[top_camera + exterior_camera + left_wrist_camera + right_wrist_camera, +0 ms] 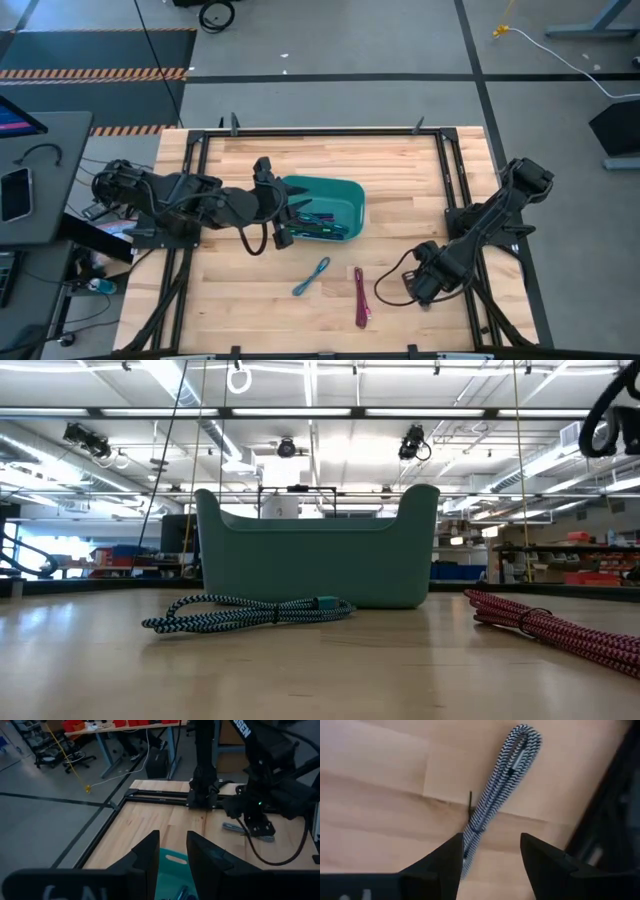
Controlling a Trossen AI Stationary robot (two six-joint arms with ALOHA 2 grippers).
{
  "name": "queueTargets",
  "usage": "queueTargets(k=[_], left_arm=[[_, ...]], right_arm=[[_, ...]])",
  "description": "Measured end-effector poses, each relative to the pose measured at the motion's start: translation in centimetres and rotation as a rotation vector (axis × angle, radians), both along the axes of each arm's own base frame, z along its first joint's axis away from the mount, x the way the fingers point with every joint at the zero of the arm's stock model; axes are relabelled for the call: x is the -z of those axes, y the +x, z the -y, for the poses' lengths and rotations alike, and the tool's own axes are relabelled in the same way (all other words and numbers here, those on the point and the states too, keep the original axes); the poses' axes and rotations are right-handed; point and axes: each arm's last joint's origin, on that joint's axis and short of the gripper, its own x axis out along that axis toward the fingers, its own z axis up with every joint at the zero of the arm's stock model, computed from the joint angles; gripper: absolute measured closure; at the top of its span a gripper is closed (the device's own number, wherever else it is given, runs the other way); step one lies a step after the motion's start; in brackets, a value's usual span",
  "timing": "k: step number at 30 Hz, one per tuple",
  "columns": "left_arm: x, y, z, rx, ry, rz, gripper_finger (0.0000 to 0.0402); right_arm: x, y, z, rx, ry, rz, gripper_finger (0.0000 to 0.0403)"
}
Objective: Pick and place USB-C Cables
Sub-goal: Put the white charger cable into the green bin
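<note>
A teal bin [325, 205] stands mid-table with several cable bundles [318, 225] inside. A cyan cable [311, 276] and a magenta cable [360, 296] lie flat on the table in front of the bin; both also show in the low view [250, 612] [555, 628]. A grey black-and-white braided cable [495, 795] lies on the wood under my right gripper [490, 852]. That gripper is open near the table's front right [425, 285], one finger on either side of the cable's end. My left gripper [172, 855] is open and empty over the bin's left part [285, 228].
A black frame rail [455, 170] runs along the table's edges, close to the right arm. Black robot wiring loops beside both arms [385, 290]. There is bare wood between the bin and the right arm [410, 210].
</note>
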Motion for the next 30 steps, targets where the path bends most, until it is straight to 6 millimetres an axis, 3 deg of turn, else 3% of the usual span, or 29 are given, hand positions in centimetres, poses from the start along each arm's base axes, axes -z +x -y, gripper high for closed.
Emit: queueTargets(k=[9,24,30], left_arm=[[0.0,0.0,0.0,-0.009,-0.025,0.010,0.0296],[0.0,0.0,0.0,-0.007,-0.017,0.003,0.0296],[0.0,0.0,0.0,-0.007,-0.017,0.002,0.0296]], right_arm=[[2.5,-0.8,0.2,0.167,-0.046,0.085,0.0199],[5.3,-1.9,1.3,0.174,-0.025,0.104,0.0199],[5.4,-1.9,1.3,0.155,-0.013,0.103,0.0239]])
